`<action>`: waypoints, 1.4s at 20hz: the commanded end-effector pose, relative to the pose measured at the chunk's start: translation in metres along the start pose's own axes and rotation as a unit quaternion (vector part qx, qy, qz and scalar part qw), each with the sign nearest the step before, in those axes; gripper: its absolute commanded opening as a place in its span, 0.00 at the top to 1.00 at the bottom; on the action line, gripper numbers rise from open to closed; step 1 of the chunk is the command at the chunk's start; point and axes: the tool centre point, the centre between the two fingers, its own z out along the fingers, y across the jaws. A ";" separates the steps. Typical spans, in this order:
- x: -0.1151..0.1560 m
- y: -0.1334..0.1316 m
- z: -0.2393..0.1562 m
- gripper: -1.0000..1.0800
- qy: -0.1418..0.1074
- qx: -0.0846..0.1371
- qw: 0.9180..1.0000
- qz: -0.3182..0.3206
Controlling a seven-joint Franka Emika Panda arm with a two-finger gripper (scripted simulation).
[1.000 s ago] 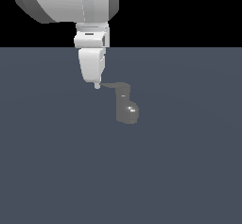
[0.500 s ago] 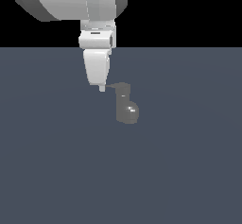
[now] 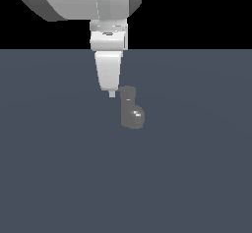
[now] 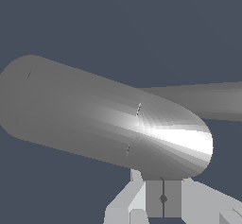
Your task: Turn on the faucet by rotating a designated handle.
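Reaching: gripper (image 3: 112, 94) hangs just beside the faucet (image 3: 131, 113), likely to push.
Handle: hidden by gripper, probably.
Jaws: pressed together.

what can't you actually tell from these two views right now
- Handle: in the exterior view the tool covers where it leaves the faucet; in the wrist view a grey bar, probably the handle, runs off the frame edge.
- Tool contact: neither view shows whether it touches the handle.
- Arm: cropped by the exterior view's top.
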 end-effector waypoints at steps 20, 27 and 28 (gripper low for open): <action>0.089 -0.010 0.001 1.00 0.001 -0.001 1.000 0.004; 0.121 -0.025 0.001 1.00 0.001 -0.002 1.000 0.011; 0.126 -0.027 0.001 1.00 0.001 -0.002 1.000 0.012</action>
